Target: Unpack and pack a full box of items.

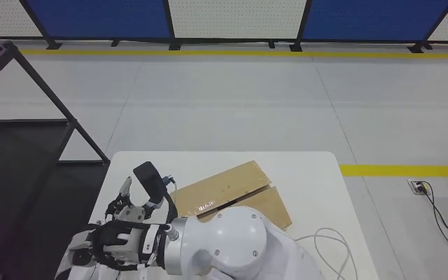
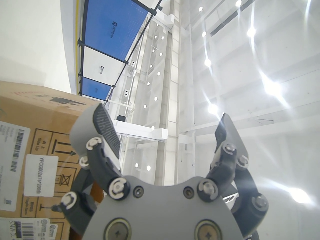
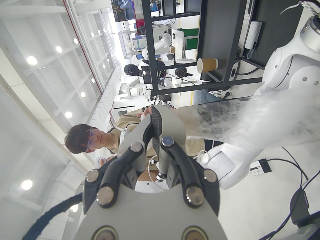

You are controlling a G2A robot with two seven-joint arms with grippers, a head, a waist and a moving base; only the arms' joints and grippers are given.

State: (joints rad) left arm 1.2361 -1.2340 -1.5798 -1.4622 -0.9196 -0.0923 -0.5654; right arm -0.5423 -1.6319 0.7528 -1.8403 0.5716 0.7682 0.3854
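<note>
brown cardboard box (image 1: 231, 189), top closed

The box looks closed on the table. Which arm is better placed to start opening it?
Left, probably. The left gripper is open and sits right beside the box, while the right gripper is shut and aimed level out into the room, away from the table.

Brown box (image 1: 225, 189), white table (image 1: 308, 175), yellow floor stripes (image 1: 231, 52).
</note>
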